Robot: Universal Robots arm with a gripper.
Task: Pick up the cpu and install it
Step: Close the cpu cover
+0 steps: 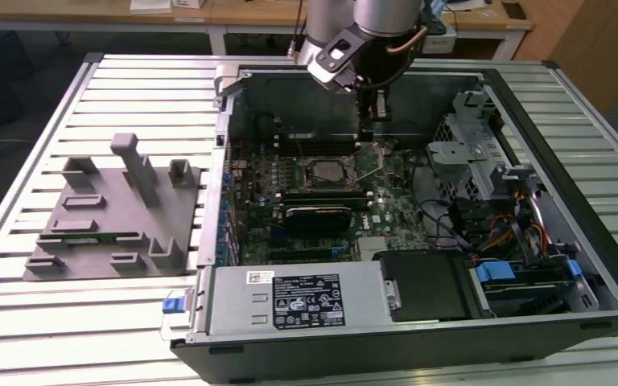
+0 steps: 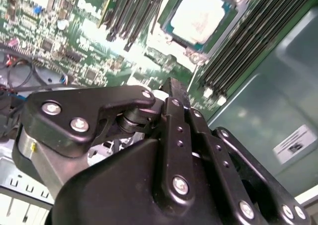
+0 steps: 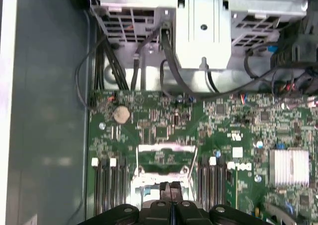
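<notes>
Entry: small flat square cpu (image 2: 198,14), silvery-white metal top, thin tan-green rim. It is seated flat in the dark socket (image 2: 168,24) on the green motherboard (image 3: 159,120), inside the open black computer case (image 1: 395,358). Black fingers (image 3: 166,191) are pressed together with nothing held, and are raised over the board. The cpu is found just beyond their tips, untouched.

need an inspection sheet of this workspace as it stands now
surface: slatted metal table carrying an open computer case
job's things: cpu lying flat on the motherboard
clutter: grey tray beside the case, on the exterior view's left
hand: hand shut, low over the motherboard near the cpu
cables: black cables by the drive cage; coloured wires inside the case
surroundings: wooden desk behind the table
</notes>
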